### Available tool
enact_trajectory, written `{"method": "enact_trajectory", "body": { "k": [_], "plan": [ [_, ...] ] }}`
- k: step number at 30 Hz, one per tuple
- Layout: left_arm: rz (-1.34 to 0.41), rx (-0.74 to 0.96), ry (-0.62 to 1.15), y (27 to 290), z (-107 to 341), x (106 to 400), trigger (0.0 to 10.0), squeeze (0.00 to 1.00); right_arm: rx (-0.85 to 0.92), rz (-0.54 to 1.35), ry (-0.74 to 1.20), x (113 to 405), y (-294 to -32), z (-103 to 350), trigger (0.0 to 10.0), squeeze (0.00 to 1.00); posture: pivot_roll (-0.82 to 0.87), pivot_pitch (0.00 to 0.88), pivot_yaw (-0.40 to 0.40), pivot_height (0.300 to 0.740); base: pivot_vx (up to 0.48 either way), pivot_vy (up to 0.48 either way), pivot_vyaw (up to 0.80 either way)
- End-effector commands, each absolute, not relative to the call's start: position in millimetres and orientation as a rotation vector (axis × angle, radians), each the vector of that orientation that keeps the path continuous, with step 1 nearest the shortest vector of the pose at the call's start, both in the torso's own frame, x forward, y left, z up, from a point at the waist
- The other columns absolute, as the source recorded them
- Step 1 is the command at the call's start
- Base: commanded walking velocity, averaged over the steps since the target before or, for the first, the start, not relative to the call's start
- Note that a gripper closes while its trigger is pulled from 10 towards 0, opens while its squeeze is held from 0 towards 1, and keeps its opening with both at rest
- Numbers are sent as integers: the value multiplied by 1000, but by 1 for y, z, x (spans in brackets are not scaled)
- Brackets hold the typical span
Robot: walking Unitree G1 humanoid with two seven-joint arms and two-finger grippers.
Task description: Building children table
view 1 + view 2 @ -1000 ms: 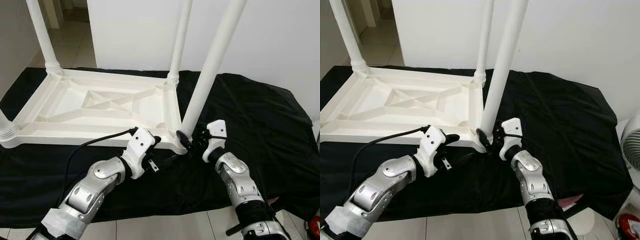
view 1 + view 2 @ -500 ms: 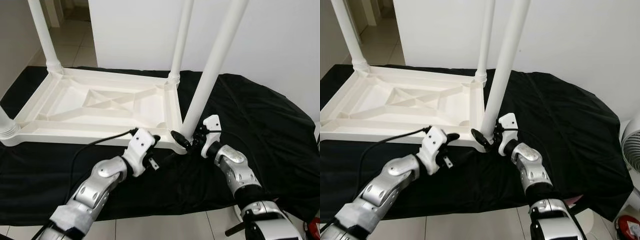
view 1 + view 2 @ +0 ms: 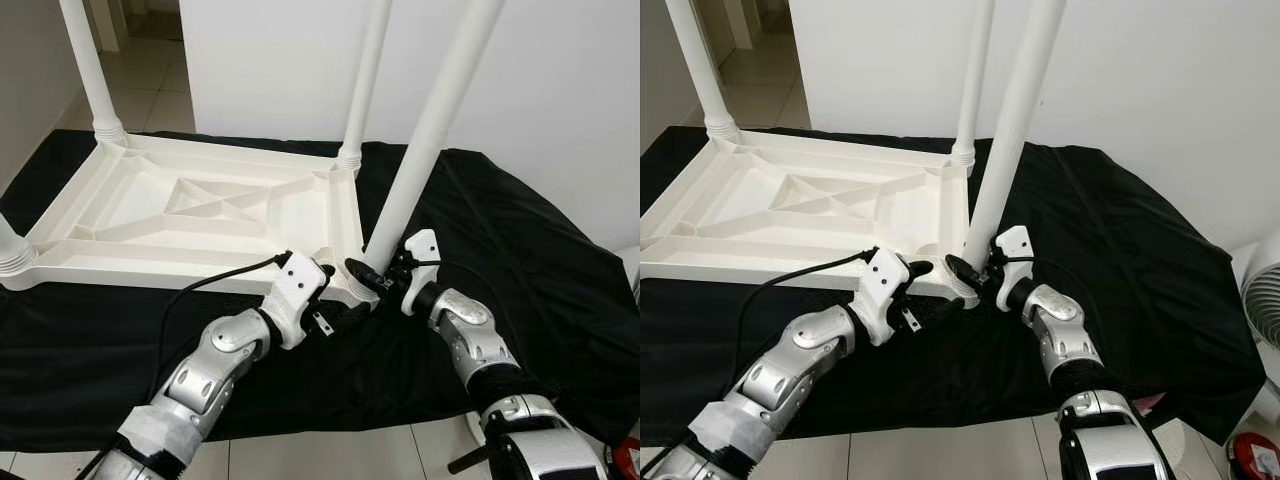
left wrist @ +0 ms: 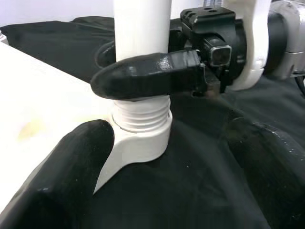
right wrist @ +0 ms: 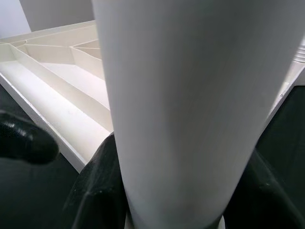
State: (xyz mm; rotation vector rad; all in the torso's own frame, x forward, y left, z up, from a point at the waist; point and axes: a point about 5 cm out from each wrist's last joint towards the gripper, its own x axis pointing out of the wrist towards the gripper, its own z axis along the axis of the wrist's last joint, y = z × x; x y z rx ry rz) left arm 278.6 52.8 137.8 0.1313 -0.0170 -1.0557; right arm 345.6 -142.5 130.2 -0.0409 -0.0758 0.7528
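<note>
On the black cloth (image 3: 520, 250) mid-frame lies the upturned white table (image 3: 200, 215); my right end effector (image 3: 385, 278) pinches its near leg (image 3: 425, 140) low, left end effector (image 4: 157, 157) spread beside the socket—light, stiff, slick plastic, I judge.

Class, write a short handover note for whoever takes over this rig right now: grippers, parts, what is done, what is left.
Right gripper: shut on the near-right leg, low by its threaded base.
Left gripper: open, at the tabletop's near-right corner socket.
Tabletop lies upside down on the black cloth.
Done: the other three legs stand in their sockets.
Left: thread still shows, so this leg seems not fully seated.
</note>
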Motion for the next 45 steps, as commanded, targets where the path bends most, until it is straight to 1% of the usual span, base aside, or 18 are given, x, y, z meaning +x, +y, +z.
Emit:
{"method": "enact_trajectory", "body": {
  "k": [1, 7, 10, 13, 20, 22, 23, 24, 26, 27, 28, 29, 30, 32, 33, 42, 43, 45],
  "plan": [
    [-1113, 142, 9, 49, 135, 275, 10000, 0, -16, 745, 15, 336, -148, 108, 0, 0, 74, 10, -92, 740, 0, 0, 0],
    [-1130, 111, 23, 47, 135, 274, 10000, 0, -3, 662, 31, 330, -142, 97, 0, 0, 67, 9, -87, 740, 0, 0, 0],
    [-1124, 125, 37, 49, 133, 274, 10000, 0, 15, 529, 50, 327, -141, 88, 0, 0, 62, 6, -86, 740, 0, 0, 0],
    [-1098, 143, 38, 57, 133, 277, 10000, 0, 57, 267, 70, 322, -136, 82, 0, 0, 61, 1, -87, 740, 0, 0, 0],
    [-1093, 153, 39, 59, 132, 278, 10000, 0, 75, 51, 70, 318, -131, 87, 0, 0, 60, 0, -87, 740, 0, 0, 0],
    [-1089, 162, 35, 58, 132, 278, 10000, 0, 97, 8, 62, 317, -128, 91, 471, 0, 62, 0, -91, 740, 0, 0, 0],
    [-1084, 163, 33, 58, 132, 278, 10000, 0, 97, 2, 39, 317, -123, 96, 2706, 0, 62, 0, -91, 740, 0, 0, 0],
    [-1080, 159, 34, 58, 131, 277, 10000, 0, 127, 21, 25, 317, -115, 101, 1176, 0, 55, 0, -84, 740, 0, 0, 0],
    [-1080, 159, 34, 58, 131, 277, 10000, 0, 127, 21, 25, 317, -115, 101, 1176, 0, 55, 0, -84, 740, 0, 0, 0],
    [-1078, 157, 36, 57, 131, 277, 10000, 0, 135, 48, 9, 316, -110, 104, 0, 0, 54, 0, -82, 740, 0, 0, 0],
    [-1078, 157, 36, 57, 131, 277, 10000, 0, 135, 48, 9, 316, -110, 104, 0, 0, 54, 0, -82, 740, 0, 0, 0],
    [-1081, 154, 40, 57, 130, 275, 10000, 0, 142, 72, -5, 314, -106, 106, 4392, 0, 55, 0, -82, 740, 0, 0, 0],
    [-1083, 157, 42, 57, 129, 274, 10000, 0, 130, 103, -25, 312, -103, 110, 10000, 0, 56, 0, -83, 740, 0, 0, 0],
    [-1086, 160, 42, 57, 129, 273, 10000, 0, 126, 146, -40, 308, -100, 114, 10000, 0, 56, 0, -84, 740, 0, 0, 0],
    [-1084, 161, 38, 56, 130, 274, 10000, 0, 126, 166, -46, 307, -100, 116, 10000, 1000, 56, 0, -84, 740, 0, 0, 0],
    [-1067, 158, 36, 56, 130, 274, 10000, 0, 88, 198, -56, 306, -118, 119, 10000, 1000, 58, 0, -86, 740, 0, 0, 0],
    [-1063, 158, 34, 56, 130, 273, 10000, 0, 77, 239, -50, 306, -123, 118, 10000, 0, 60, 0, -87, 740, 0, 0, 0],
    [-1059, 155, 36, 57, 129, 273, 10000, 0, 29, 324, -71, 304, -130, 120, 10000, 0, 60, 0, -87, 740, 0, 0, 0]
  ]
}}
